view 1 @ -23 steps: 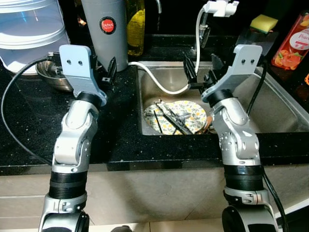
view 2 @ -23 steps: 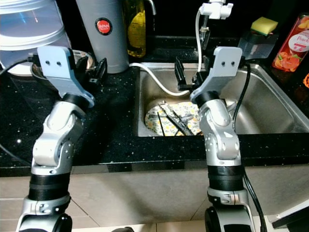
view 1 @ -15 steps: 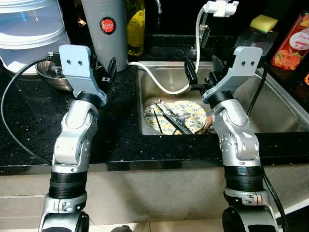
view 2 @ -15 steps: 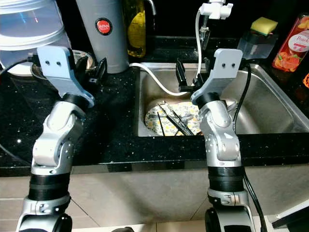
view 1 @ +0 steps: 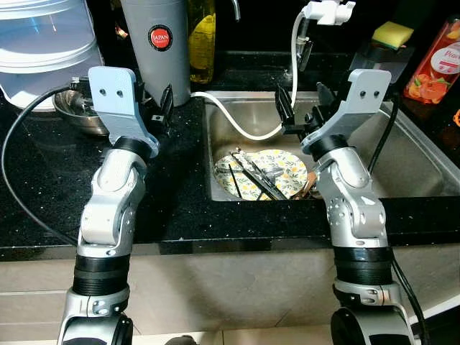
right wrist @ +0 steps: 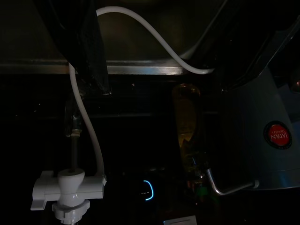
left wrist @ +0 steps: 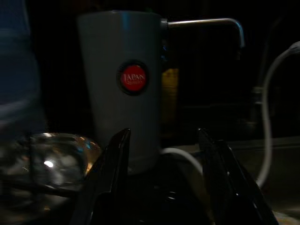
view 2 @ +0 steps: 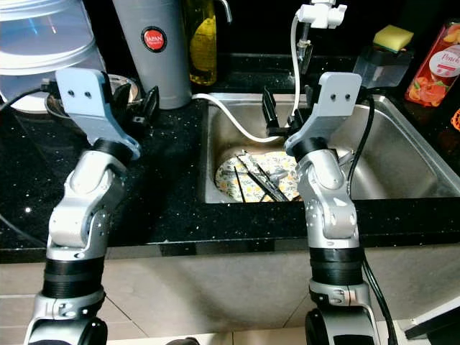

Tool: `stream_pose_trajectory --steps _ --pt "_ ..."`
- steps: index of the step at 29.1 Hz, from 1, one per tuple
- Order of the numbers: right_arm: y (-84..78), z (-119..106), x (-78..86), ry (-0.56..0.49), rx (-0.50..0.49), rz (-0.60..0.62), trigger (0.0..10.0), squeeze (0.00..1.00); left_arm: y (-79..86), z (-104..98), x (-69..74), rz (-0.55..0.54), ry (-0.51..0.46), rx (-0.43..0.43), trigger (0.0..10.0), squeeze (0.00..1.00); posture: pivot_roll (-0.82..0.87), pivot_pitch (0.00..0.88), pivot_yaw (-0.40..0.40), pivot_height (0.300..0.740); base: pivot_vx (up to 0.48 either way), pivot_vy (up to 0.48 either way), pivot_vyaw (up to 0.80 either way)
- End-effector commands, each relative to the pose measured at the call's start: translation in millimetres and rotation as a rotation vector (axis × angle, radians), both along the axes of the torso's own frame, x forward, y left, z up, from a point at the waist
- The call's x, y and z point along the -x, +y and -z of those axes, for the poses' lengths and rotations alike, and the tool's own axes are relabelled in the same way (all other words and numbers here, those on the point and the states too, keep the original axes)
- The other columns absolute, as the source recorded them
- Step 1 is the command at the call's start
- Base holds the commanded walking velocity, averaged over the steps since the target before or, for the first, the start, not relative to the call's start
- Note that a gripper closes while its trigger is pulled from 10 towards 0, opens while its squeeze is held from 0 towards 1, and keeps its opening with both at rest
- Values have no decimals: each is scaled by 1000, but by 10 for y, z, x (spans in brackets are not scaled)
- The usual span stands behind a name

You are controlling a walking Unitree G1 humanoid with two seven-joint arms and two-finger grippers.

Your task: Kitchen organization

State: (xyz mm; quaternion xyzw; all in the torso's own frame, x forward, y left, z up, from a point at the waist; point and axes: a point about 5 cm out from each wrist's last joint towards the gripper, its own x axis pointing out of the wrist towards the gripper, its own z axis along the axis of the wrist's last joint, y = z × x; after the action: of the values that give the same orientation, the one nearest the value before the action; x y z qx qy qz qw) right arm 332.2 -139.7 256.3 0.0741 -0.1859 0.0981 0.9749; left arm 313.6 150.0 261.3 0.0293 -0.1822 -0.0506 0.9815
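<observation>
A flower-patterned plate (view 1: 287, 167) lies at the bottom of the steel sink (view 1: 402, 165), with dark chopsticks (view 1: 255, 176) and other utensils lying across it. My right gripper (view 1: 302, 108) hangs open above the sink's back left part, above the plate, with nothing between its fingers. My left gripper (view 1: 162, 108) is open over the black counter, just in front of a grey canister (view 1: 158, 43) with a red label. A steel bowl (view 1: 75, 115) sits to its left. In the left wrist view both fingers (left wrist: 112, 173) frame the canister (left wrist: 124, 84).
A white hose (view 1: 237, 126) runs from the faucet (view 1: 327, 11) across the sink's back. An oil bottle (view 1: 203, 39) stands behind the canister, with a clear water container (view 1: 43, 43) at far left. A yellow sponge (view 1: 392, 32) and a red bottle (view 1: 435, 65) sit at back right.
My right gripper has barely moved. Nothing else has moved.
</observation>
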Motion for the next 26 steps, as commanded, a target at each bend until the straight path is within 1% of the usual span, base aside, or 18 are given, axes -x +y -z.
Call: stream_pose_trajectory --steps 1,3,5,7,8,9,10,11,12,13,14,16,19,21,23,24,26 --pt "-24 13 -10 2 2 9 10000 0 120 -116 11 -75 -49 64 10000 0 69 0 -27 740 0 0 0" --pt "-27 11 -11 2 3 10 10000 0 234 -222 8 -98 -70 193 10000 0 68 0 -28 740 0 0 0" --pt "-30 10 -14 2 4 10 10000 0 300 -322 13 -70 -85 291 10000 0 68 0 -28 740 0 0 0" --pt "-32 8 -17 2 6 10 10000 0 343 -380 17 -53 -91 340 10000 0 68 0 -28 740 0 0 0" --pt "-32 8 -17 2 6 10 10000 0 343 -380 17 -53 -91 340 10000 0 68 0 -28 740 0 0 0" --pt "-39 1 -22 0 9 10 10000 0 440 -394 -14 -100 -52 382 10000 0 71 0 -32 740 0 0 0" --pt "-46 -6 -25 -1 11 11 10000 0 497 -360 -50 -179 -1 309 10000 0 71 0 -32 740 0 0 0" --pt "-46 -6 -25 -1 11 11 10000 0 497 -360 -50 -179 -1 309 10000 0 71 0 -32 740 0 0 0" --pt "-54 -12 -28 -3 12 12 10000 0 557 -351 -59 -249 10 249 10000 0 71 0 -32 740 0 0 0" --pt "-77 -24 -34 -6 17 18 10000 0 614 -359 -29 -273 -5 178 10000 0 73 0 -34 740 0 0 0" --pt "-77 -24 -34 -6 17 18 10000 0 614 -359 -29 -273 -5 178 10000 0 73 0 -34 740 0 0 0" --pt "-102 -32 -37 -9 19 23 10000 0 653 -353 0 -289 -19 115 10000 0 73 0 -34 740 0 0 0" --pt "-122 -40 -41 -10 20 26 10000 0 699 -306 8 -297 5 118 10000 0 73 0 -34 740 0 0 0" --pt "-129 -41 -45 -11 25 30 10000 0 694 -279 10 -301 22 74 10000 0 81 0 -40 740 0 0 0" --pt "-120 -33 -52 -8 31 30 10000 0 655 -272 6 -290 19 50 10000 0 82 0 -41 740 0 0 0" --pt "-112 -29 -55 -7 33 29 10000 0 631 -279 7 -279 13 57 10000 0 82 0 -41 740 0 0 0" --pt "-94 -27 -56 -5 34 25 10000 0 564 -303 14 -239 -1 96 10000 0 82 0 -41 740 0 0 0"
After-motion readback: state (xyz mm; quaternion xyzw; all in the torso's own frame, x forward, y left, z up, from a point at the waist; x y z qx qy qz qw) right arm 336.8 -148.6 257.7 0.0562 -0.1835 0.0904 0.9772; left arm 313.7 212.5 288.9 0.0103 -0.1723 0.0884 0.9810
